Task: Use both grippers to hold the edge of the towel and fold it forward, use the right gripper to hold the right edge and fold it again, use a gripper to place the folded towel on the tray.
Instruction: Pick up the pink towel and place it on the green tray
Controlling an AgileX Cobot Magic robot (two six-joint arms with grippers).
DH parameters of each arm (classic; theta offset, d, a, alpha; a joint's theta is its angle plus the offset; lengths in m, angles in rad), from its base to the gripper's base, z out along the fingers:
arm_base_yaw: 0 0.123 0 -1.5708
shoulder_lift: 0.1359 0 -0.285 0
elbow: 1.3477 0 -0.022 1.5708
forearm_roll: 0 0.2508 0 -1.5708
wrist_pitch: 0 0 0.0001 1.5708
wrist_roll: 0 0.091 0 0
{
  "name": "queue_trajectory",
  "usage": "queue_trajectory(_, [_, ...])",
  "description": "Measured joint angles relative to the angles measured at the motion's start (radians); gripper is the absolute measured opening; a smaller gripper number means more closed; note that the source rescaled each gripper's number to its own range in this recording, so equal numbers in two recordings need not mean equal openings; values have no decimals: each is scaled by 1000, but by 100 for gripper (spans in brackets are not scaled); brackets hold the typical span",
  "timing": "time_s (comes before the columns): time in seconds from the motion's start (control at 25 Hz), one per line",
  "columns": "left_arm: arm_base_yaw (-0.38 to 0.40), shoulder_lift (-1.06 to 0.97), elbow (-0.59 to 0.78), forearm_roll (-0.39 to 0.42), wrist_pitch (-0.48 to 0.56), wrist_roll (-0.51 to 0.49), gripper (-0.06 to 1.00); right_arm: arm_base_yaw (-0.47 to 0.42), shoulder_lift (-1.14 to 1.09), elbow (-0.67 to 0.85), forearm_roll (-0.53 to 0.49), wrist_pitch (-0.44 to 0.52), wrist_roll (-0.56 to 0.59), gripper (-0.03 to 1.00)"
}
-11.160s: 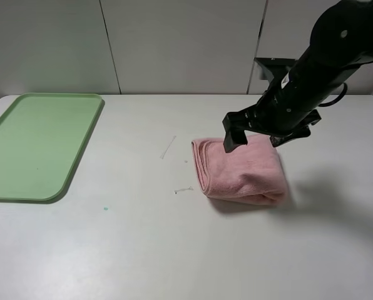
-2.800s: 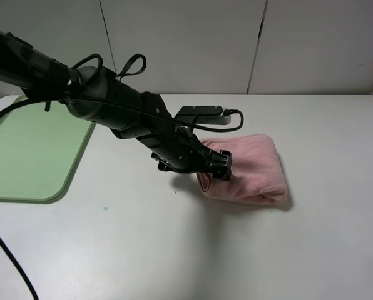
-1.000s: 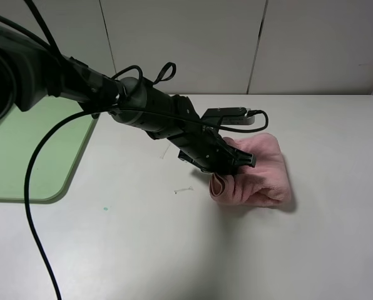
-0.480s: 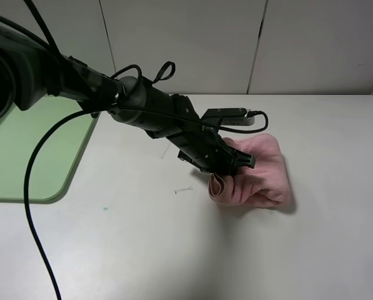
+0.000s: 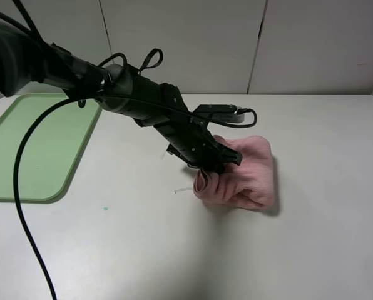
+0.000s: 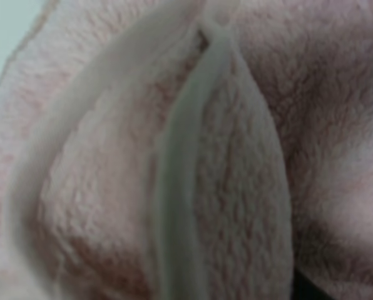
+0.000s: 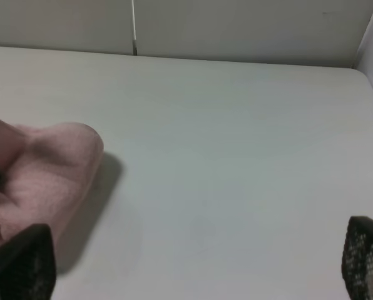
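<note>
The folded pink towel (image 5: 246,172) lies bunched on the white table right of centre. My left gripper (image 5: 214,164) reaches across from the left and is shut on the towel's left end, which puckers up around the fingers. The left wrist view is filled by the towel (image 6: 236,156), its pale hem (image 6: 180,187) running down the middle. The light green tray (image 5: 30,144) sits at the far left, apart from the towel. My right gripper (image 7: 189,262) is open with nothing between its fingers, and the towel (image 7: 42,169) shows to one side of it. The right arm is outside the exterior view.
The left arm's black cable (image 5: 24,206) trails over the tray and down the table's left side. A small scratch mark (image 5: 183,190) and a green speck (image 5: 105,208) sit on the white table (image 5: 299,250). A panelled wall (image 5: 186,44) closes the back.
The left gripper has pulled back toward the left with the towel's end in it. The whole towel has slid a little leftward across the table.
</note>
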Motion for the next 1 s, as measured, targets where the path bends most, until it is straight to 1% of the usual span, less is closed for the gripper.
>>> queue_trajectory(0.2, [52,-18,0,70,35,-27,19,0,0,0,0,0,0,100])
queue_trajectory(0.52, [135,-52,2,134,86,-38,19,0,0,0,0,0,0,100])
queue_trajectory(0.68, [181,-85,3,184,111,-60,19,0,0,0,0,0,0,100])
queue_trajectory(1.0, [272,-123,9,247,184,-92,19,0,0,0,0,0,0,100])
